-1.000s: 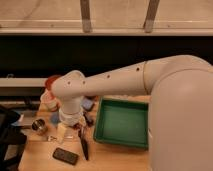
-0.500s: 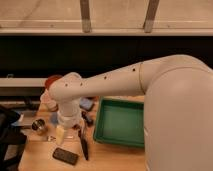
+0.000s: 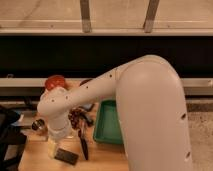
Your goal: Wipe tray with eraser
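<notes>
The gripper (image 3: 56, 143) is hanging wrist-down over the left end of the worktop (image 3: 35, 161). Its jaws are standing spread, with nothing pinched between them. The eraser (image 3: 66, 156) is lying flat on the worktop at about 5 o'clock from the jaws. It is just beside them, and whether a fingertip is brushing it I cannot tell. Its long axis is running from roughly 10 o'clock to 4 o'clock, so a grasp across the short sides is probably calling for the jaws to line up along the 1-to-7 o'clock line.

The knife (image 3: 83, 145) is lying at 3 o'clock from the eraser, close by, with its length pointing near 12 to 6 o'clock. The tray (image 3: 102, 135) is sitting beyond the knife, also at 3 o'clock, and the forearm is hiding much of its far side.

The eraser is not yet picked up and is well outside the tray, so wiping is not yet beginning. The coming move is likely a short shift toward 5 o'clock and a descent. The later carry toward 3 o'clock would be passing over the knife.
</notes>
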`<state>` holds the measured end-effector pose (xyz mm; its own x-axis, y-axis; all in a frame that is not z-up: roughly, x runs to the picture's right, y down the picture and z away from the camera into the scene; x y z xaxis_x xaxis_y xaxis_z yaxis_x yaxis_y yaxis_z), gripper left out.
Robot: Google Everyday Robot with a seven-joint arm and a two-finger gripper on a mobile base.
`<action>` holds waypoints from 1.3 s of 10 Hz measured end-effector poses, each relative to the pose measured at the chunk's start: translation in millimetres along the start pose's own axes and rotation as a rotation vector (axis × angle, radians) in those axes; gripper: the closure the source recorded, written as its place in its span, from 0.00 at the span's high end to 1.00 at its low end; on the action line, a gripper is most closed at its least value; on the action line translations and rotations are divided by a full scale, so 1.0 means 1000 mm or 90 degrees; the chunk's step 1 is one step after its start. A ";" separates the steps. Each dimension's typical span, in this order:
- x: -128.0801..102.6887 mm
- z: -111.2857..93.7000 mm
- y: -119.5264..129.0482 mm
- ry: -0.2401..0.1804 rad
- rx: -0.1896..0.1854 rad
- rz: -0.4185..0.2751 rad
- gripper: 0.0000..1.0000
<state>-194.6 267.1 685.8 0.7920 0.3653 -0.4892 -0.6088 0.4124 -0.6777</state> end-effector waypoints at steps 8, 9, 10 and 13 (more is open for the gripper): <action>-0.002 0.045 0.012 0.021 0.076 0.009 0.80; -0.005 0.048 0.016 0.018 0.088 0.012 0.80; -0.007 0.051 0.015 0.018 0.103 0.020 0.80; -0.009 0.068 0.003 0.032 0.125 0.046 0.80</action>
<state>-207.2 321.7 725.3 0.7443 0.3600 -0.5625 -0.6575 0.5428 -0.5226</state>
